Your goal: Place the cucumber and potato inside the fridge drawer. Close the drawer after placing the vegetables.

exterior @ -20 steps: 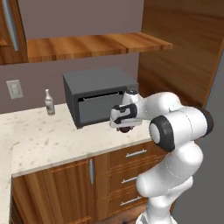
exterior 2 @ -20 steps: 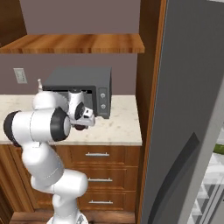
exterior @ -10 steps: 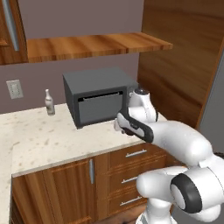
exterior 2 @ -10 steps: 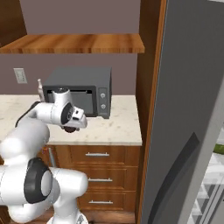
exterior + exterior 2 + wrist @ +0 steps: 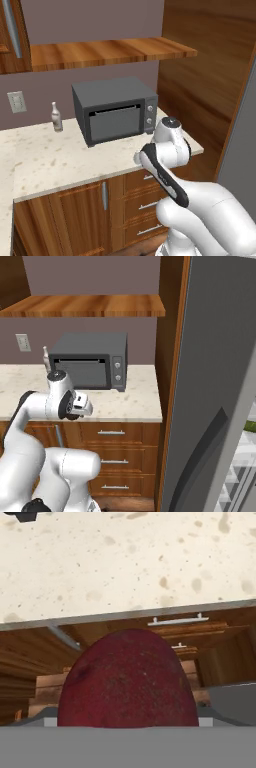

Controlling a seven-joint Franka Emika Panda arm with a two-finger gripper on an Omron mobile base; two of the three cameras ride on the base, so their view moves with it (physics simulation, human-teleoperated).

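My pincer (image 5: 86,404) was closed on the potato (image 5: 127,679), which sat right at the bottom of the hand view, a round dark reddish-brown lump with a faintly speckled skin, bulging up so large that it hid my fingertips. In the right base view the pincer was a small white block at the end of my wrist, poking out to the side just past the front edge of the surface (image 5: 135,401); the potato itself was too small to make out there. In the left base view my wrist stood just in front of the surface (image 5: 50,160), near its right end, and the pincer was hidden behind the arm. Beyond the potato the hand view looked across the speckled pale stone top and down past its edge onto wooden cabinet drawers (image 5: 180,624) with slim metal handles. Further back on the surface stood a dark grey microwave (image 5: 114,110) with its door shut, and to its left, well apart, a small bottle (image 5: 57,117) by the wall, to the right of a wall socket (image 5: 17,102). A wooden shelf (image 5: 105,52) ran above them. Off to my right rose the tall grey fridge door (image 5: 210,386), swung open beside a wooden panel.
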